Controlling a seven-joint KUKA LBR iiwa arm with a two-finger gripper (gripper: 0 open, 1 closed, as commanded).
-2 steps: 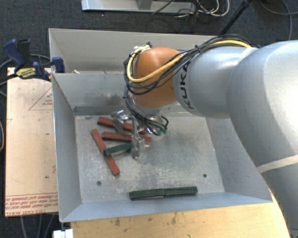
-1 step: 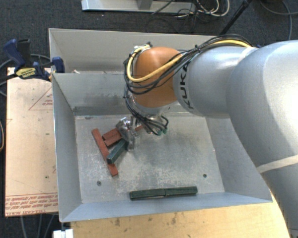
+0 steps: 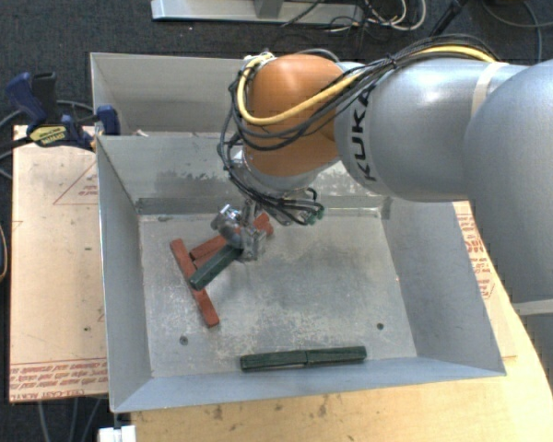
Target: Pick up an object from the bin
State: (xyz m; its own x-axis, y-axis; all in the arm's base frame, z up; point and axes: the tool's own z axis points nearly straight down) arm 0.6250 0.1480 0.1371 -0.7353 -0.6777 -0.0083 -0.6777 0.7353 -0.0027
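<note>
Blocks of red-brown and dark green lie in a loose cluster on the floor of the grey bin [image 3: 120, 247], toward its left wall as the camera sees it and nearer the far edge than the near one. The gripper [image 3: 244, 233] hangs low over the right-hand end of that cluster, reaching down from under the arm's orange cover [image 3: 290, 109] (yellow and black cables loop round it).

Closest to the gripper is a short dark green block [image 3: 212, 267]. It lies slantwise on the floor, and its upper end runs in beneath the gripper's metal tip. A red-brown block [image 3: 205, 251] lies along its far side, touching it. A second red-brown block [image 3: 180, 254] sits on the floor to the left, angled the other way, and its lower end meets the green one. A third red-brown block [image 3: 207, 310] lies just past the green block's lower end, toward the near edge.

A small reddish piece [image 3: 264, 228] shows just to the right of the gripper, partly hidden (what it is cannot be made out). Two short dark green blocks lie end to end along the near edge, well apart from the cluster.

Whether the gripper is released or clenched cannot be told, nor whether it grasps anything.
</note>
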